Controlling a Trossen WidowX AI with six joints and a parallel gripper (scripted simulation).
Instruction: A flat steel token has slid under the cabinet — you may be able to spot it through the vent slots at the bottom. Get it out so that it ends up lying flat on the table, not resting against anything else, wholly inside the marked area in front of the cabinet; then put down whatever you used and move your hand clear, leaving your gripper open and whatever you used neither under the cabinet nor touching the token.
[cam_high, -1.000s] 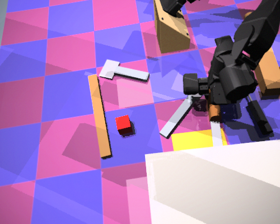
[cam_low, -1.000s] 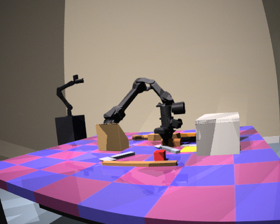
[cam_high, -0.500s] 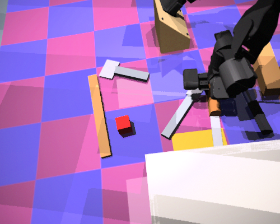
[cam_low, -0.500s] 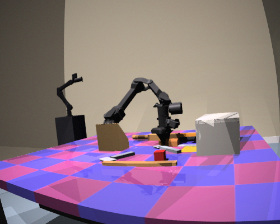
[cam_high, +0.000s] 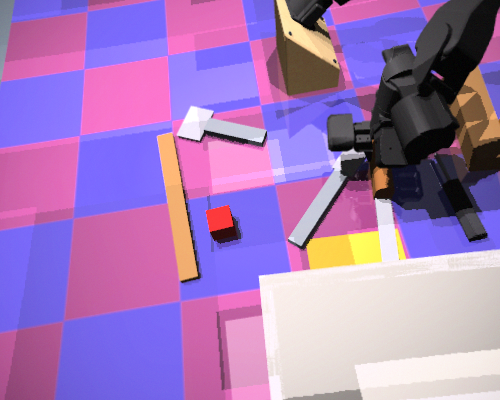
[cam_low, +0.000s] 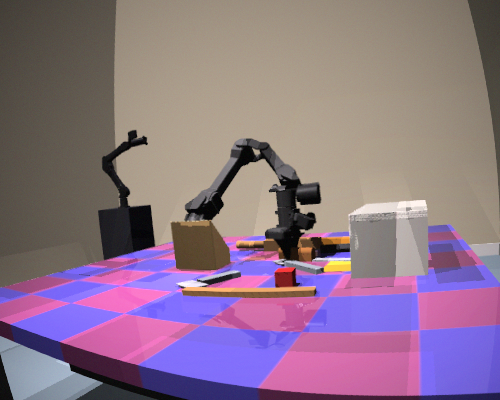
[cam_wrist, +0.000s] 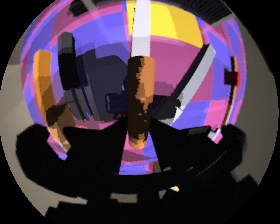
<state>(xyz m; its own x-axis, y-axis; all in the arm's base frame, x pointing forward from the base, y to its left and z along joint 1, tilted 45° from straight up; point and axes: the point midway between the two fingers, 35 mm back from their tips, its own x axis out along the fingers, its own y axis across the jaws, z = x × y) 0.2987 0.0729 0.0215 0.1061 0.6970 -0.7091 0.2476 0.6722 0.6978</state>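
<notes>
My gripper (cam_high: 376, 167) (cam_low: 289, 254) (cam_wrist: 138, 118) is shut on the brown handle (cam_high: 382, 184) (cam_wrist: 142, 85) of a tool, low over the table. The tool's pale flat blade (cam_high: 386, 225) (cam_wrist: 141, 30) reaches across the yellow marked area (cam_high: 330, 252) (cam_low: 337, 266) (cam_wrist: 175, 25) to the front edge of the white cabinet (cam_high: 350, 315) (cam_low: 375, 245). The blade's far end is hidden by the cabinet in the top view and runs out of the wrist view, so I cannot tell how far it reaches. The steel token is not visible in any view.
A grey bar tool (cam_high: 320, 207) (cam_wrist: 197, 75) lies beside the gripper, its end near the yellow area. A dark bar (cam_high: 457, 192) (cam_wrist: 67, 60) lies on the other side. A red cube (cam_high: 220, 220) (cam_low: 285, 276), an orange stick (cam_high: 179, 210) and a pale-headed tool (cam_high: 235, 131) lie farther off.
</notes>
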